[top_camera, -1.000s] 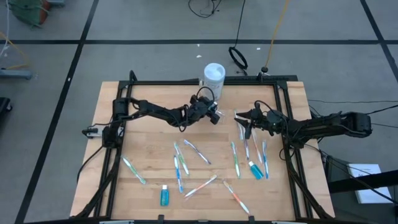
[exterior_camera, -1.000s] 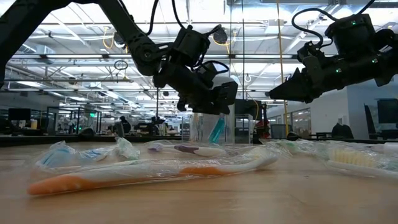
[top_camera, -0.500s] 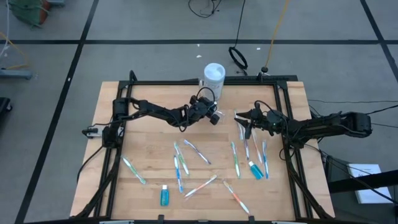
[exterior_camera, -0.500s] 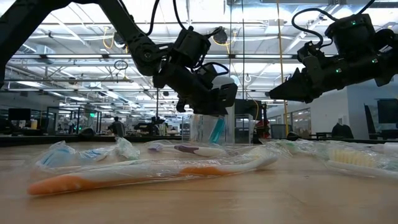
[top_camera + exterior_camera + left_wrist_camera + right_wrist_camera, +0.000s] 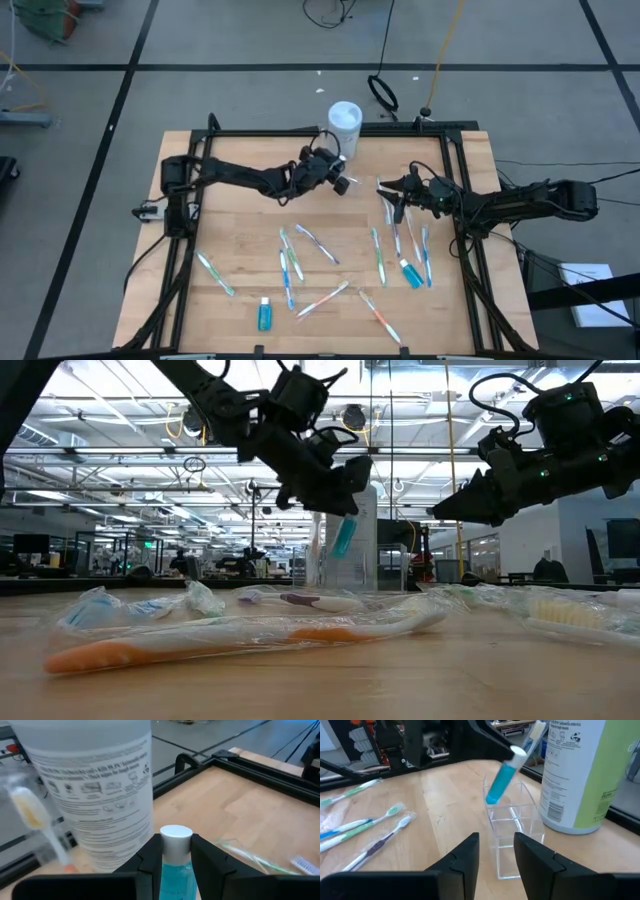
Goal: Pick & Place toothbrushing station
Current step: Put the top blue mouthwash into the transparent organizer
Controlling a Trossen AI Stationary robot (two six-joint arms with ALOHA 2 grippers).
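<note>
My left gripper [image 5: 333, 180] is shut on a blue toothpaste tube with a white cap [image 5: 502, 775] and holds it just above the clear plastic holder [image 5: 512, 830]. The holder stands on its base on the table and also shows in the low view [image 5: 330, 572]. The tall white-capped container [image 5: 344, 120] stands just behind it. My right gripper [image 5: 495, 865] is open and empty. It hovers to the right of the holder, pointing at it, as the high view [image 5: 385, 190] shows. My left gripper pinches the tube between its two fingers [image 5: 150, 857] by the white cap [image 5: 175, 836]. The cap's top sticks out past the fingertips. The tube hangs tilted, its blue lower end [image 5: 492, 797] over the holder's opening, clear of the table.
Several wrapped toothbrushes [image 5: 400, 240] lie across the table's near half [image 5: 290, 265] and by the right arm. Two more blue tubes lie at the front [image 5: 264, 315] and front right [image 5: 410, 272]. Black frame rails [image 5: 270, 131] run along the table's far and side edges.
My left gripper has gone up and a little toward the table's far left, still shut on the blue tube. The tube's lower end, which was down inside the clear holder, is now raised to its rim. The holder has stayed in place.
</note>
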